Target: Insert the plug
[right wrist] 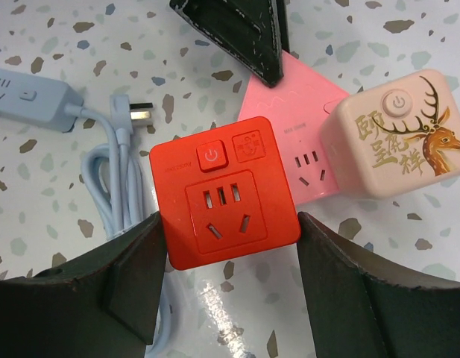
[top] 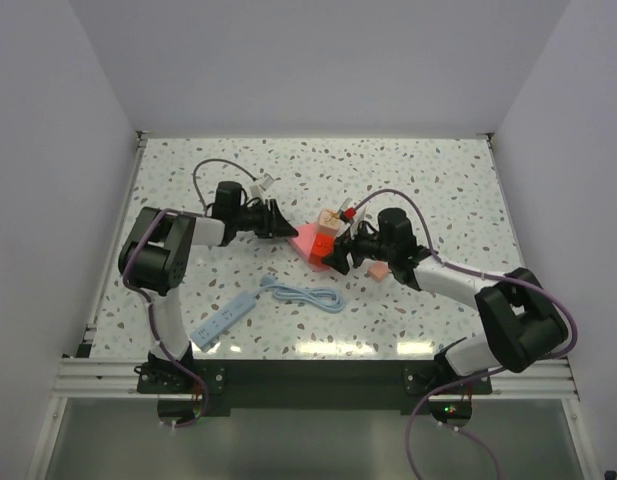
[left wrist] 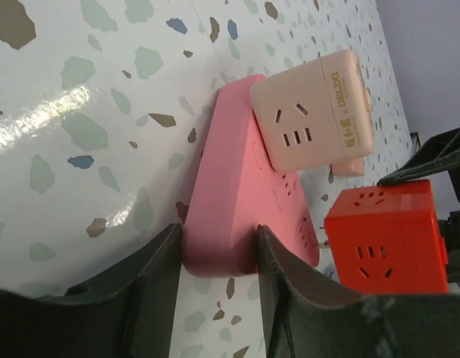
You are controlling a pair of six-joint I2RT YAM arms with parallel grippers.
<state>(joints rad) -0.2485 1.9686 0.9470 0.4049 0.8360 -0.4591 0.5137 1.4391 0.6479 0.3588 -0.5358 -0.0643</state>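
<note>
Here, bracing pink triangle (left wrist: 230, 194) by its corner in partly closed left fingers (left wrist: 151, 287), pinching red cube (right wrist: 226, 194) between half-open right fingers (right wrist: 125, 276), leaving plug (top: 376, 270) loose near these; next, probably freeing them to grasp it.

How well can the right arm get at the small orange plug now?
Probably not yet. The right gripper is shut on the red cube, and the small orange plug lies further back, beside that arm's wrist.

White-and-black jointed arms (top: 170, 325) with looping purple cables (top: 216, 163) and dark tool fingers (right wrist: 118, 276)
</note>
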